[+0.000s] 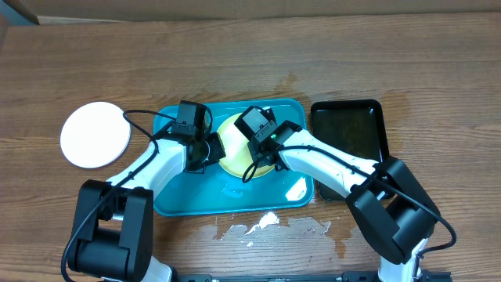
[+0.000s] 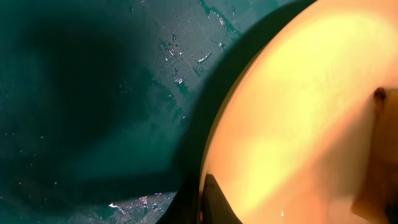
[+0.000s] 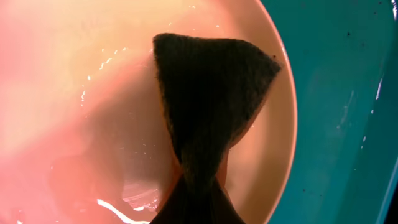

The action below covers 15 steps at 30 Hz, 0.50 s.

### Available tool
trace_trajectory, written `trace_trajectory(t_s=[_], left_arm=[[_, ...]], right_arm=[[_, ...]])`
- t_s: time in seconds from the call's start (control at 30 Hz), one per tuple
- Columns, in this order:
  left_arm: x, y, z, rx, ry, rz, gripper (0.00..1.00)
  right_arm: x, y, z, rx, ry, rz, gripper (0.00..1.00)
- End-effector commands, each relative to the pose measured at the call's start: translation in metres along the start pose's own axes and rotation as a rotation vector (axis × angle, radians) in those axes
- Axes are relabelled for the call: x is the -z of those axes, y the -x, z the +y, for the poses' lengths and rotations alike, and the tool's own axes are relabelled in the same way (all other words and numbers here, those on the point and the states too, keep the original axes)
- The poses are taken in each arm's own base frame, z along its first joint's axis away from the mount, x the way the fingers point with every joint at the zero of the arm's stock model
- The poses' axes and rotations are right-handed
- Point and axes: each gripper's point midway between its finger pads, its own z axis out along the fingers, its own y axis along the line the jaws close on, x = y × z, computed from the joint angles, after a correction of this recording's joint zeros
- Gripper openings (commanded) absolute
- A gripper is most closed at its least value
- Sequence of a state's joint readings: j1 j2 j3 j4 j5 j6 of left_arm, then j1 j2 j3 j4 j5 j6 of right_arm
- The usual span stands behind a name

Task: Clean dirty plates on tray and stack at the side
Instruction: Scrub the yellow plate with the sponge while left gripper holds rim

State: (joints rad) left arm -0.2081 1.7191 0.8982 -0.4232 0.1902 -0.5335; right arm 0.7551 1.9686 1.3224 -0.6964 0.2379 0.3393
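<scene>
Overhead view: the tray (image 1: 180,200) lies at the centre of the wooden table (image 1: 235,55), with the yellow plate (image 1: 233,149) lying in its upper middle part. The white plate (image 1: 95,135) lies on the table to the left of the tray, apart from it. A black tray (image 1: 348,133) lies just beside the tray's right edge. The left gripper (image 1: 213,146) is at the left rim of the yellow plate, and the right gripper (image 1: 258,145) is above the plate's right part. Both arms reach in from the lower edge of the frame. Left wrist view: the yellow plate fills the right half of the frame and the wet tray floor fills the left half. One dark finger (image 2: 214,202) meets the plate rim at the bottom centre; the fingers are closed on that rim. Part of the sponge (image 2: 379,94) shows on the plate at the right edge. Right wrist view: a dark sponge (image 3: 211,93) is pinched to a narrow waist at the bottom centre, where the closed fingers grip it. The sponge fans out upward and lies against the wet inner face of the yellow plate. The tray floor shows at the right of the frame, beyond the plate rim.
</scene>
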Motion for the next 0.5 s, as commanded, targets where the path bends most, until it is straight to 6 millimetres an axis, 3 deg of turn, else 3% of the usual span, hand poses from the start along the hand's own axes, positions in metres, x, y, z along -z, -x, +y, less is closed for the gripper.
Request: trace_trajectory(t_s=[0.0, 0.27, 0.47], left_arm=[[-0.005, -0.007, 0.010, -0.036, 0.042, 0.022, 0.04], [-0.005, -0.008, 0.011, -0.057, 0.045, 0.026, 0.04], [-0.005, -0.009, 0.013, -0.079, 0.054, 0.030, 0.04]], right_arm=[[0.001, 0.010, -0.002, 0.010, -0.023, -0.030, 0.04], [-0.018, 0.001, -0.008, -0.002, -0.027, 0.025, 0.04], [-0.021, 0.000, -0.005, -0.068, 0.116, 0.085, 0.04]])
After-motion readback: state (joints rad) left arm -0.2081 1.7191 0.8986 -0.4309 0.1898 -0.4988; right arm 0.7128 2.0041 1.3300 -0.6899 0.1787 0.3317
